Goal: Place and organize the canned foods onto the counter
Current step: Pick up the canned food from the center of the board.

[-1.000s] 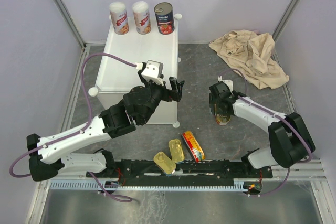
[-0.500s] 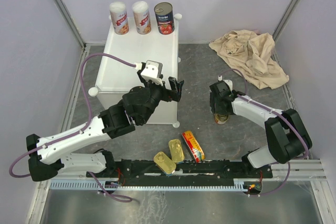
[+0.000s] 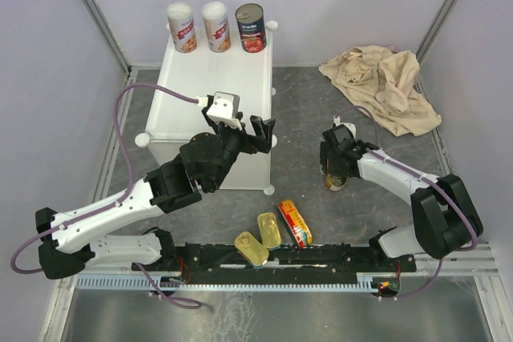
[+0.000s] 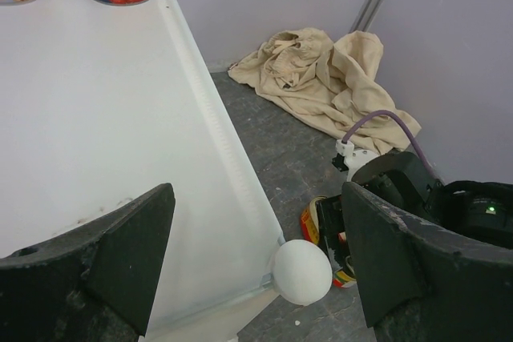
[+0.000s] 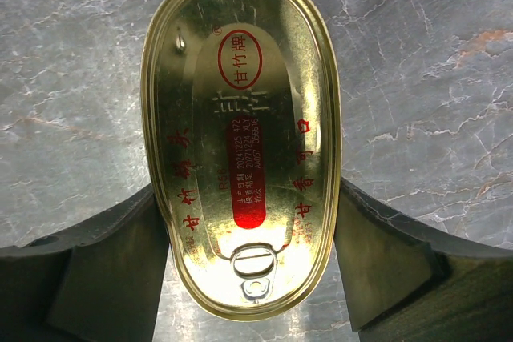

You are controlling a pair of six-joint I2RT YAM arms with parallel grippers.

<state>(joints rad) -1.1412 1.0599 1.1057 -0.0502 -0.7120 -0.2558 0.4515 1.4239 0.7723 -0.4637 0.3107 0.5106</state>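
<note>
Right wrist view: tin (image 5: 240,118), oblong, gold lid up with red print, pull-tab nearest the lens. Sits clamped across its long sides in right tool (image 5: 248,198), a finger (image 5: 104,270) against each flank. Shows marbled grey worktop (image 5: 417,78) behind; resting on it or just lifted, cannot tell.

Top view: same tin under right tool, right of white cabinet (image 3: 208,78), near its front corner but apart from it. Along cabinet's far edge, upright in a row: two white cans (image 3: 182,28), then dark can (image 3: 249,28). Near the arm bases: two gold tins (image 3: 251,247) side by side, red tin (image 3: 294,223) just beside them on the right. Over cabinet's near right corner: left tool (image 3: 263,130), fingers spread wide, holding nothing.

Left wrist view: round knob (image 4: 302,271) at that corner, seen between the spread fingers. Crumpled cloth (image 3: 383,86) at far right, well apart from every tin.
</note>
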